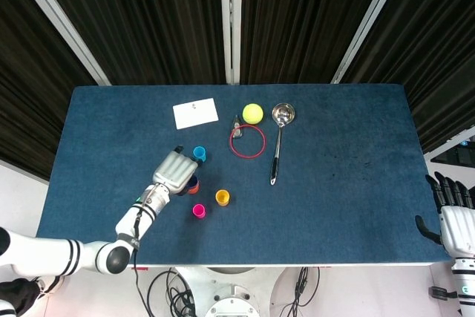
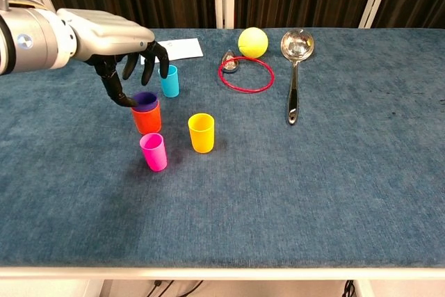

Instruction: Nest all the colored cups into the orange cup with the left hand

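Dark curtains hang behind a worktop [image 2: 334, 172] covered in blue cloth.

Near the left side stands the small orange plastic cup [image 2: 147, 119] [image 1: 194, 188]. The purple plastic cup [image 2: 145, 101] sits inside it, with only its rim sticking out. The silver left hand [image 2: 104, 33] [image 1: 173, 173] hangs just above these two cups. Its dark fingers [image 2: 117, 88] point down and are spread apart. One fingertip is right at the purple rim, but I cannot tell if it touches. The hand holds nothing.

The small teal plastic cup [image 2: 170, 81] [image 1: 199, 153] stands just behind the orange one, close to the fingers. The pink plastic cup [image 2: 154, 151] [image 1: 199, 211] stands in front of it. The yellow plastic cup [image 2: 201, 132] [image 1: 222, 197] stands to the right. All three are upright and apart from each other.

Farther back lie a white paper card [image 1: 196, 113], a yellow ball [image 2: 253, 42], a thin red ring [image 2: 246, 74] and a shiny metal ladle [image 2: 295, 60].

The right hand [image 1: 455, 217] is off the far right edge of the worktop. Its fingers are straight, apart and holding nothing.
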Robot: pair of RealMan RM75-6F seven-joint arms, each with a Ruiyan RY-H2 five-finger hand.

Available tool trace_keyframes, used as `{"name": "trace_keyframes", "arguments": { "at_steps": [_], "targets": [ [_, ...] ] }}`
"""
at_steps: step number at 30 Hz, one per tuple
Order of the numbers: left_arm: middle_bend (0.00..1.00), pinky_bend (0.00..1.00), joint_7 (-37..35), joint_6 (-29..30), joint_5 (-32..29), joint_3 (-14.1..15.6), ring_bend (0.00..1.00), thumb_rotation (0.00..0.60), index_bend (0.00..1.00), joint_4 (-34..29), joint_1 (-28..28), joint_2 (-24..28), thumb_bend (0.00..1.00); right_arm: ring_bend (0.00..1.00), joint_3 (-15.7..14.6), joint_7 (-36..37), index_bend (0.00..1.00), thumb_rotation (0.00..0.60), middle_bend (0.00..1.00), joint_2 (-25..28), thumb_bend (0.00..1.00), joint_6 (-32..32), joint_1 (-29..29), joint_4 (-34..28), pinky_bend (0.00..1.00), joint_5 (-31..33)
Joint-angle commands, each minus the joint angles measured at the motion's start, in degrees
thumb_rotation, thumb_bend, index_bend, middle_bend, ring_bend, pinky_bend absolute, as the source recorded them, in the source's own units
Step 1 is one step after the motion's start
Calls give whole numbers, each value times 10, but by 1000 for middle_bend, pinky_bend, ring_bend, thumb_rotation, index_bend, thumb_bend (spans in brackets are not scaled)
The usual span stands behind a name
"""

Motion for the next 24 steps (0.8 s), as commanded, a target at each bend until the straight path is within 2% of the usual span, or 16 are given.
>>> {"name": "trace_keyframes", "arguments": {
  "at_steps": [1,8,12,24],
  "targets": [
    [355,174,-1,9,8,0,431,600,270,-6,0,3,222,0,0,0,0,600,0,0,298,1,0,0,0,0],
    [359,186,-4,44,71,-5,432,600,282,-67,6,15,211,0,2,2,0,600,0,2,298,0,0,1,0,3],
    [366,189,5,42,96,-4,431,600,283,-87,-2,-4,160,0,3,4,0,600,0,2,298,0,1,-3,0,2],
    [366,190,51,42,58,-6,432,600,282,-20,-33,-103,148,0,3,18,0,600,0,6,298,13,-5,2,0,-3]
  ]
}}
